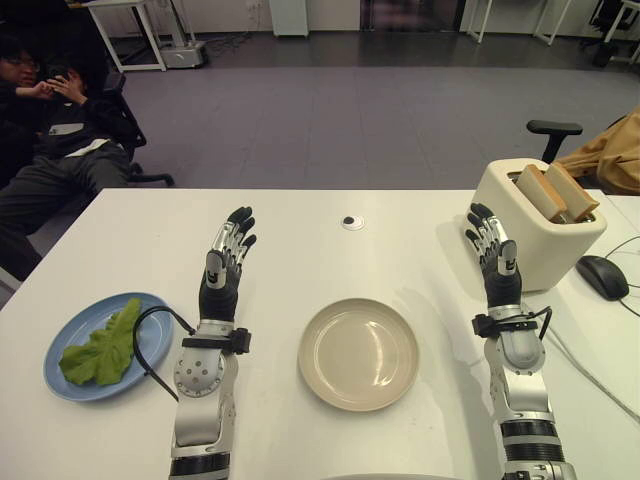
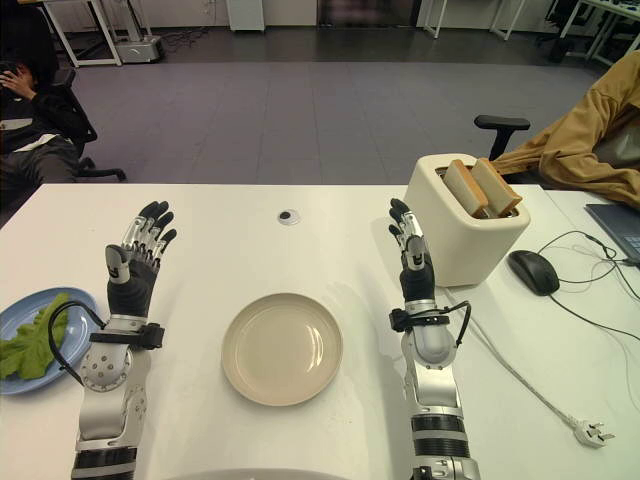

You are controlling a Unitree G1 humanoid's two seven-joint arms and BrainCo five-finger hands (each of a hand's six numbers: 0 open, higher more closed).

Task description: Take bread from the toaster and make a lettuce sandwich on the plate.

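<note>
A cream toaster [image 1: 535, 225] stands at the table's right rear with two slices of bread [image 1: 555, 190] sticking up from its slots. An empty beige plate [image 1: 358, 352] lies in the middle near me. On the left, a green lettuce leaf [image 1: 102, 345] rests on a blue plate [image 1: 150, 345]. My left hand [image 1: 225, 265] is held flat and open above the table between the two plates. My right hand [image 1: 493, 255] is open too, its fingers straight, just left of the toaster and not touching it.
A black computer mouse [image 1: 603, 276] lies right of the toaster, with cables and a plug [image 2: 590, 432] trailing over the table's right side. A small round black-and-white fitting [image 1: 352, 222] sits at the table's far middle. A laptop corner [image 2: 620, 225] shows at far right.
</note>
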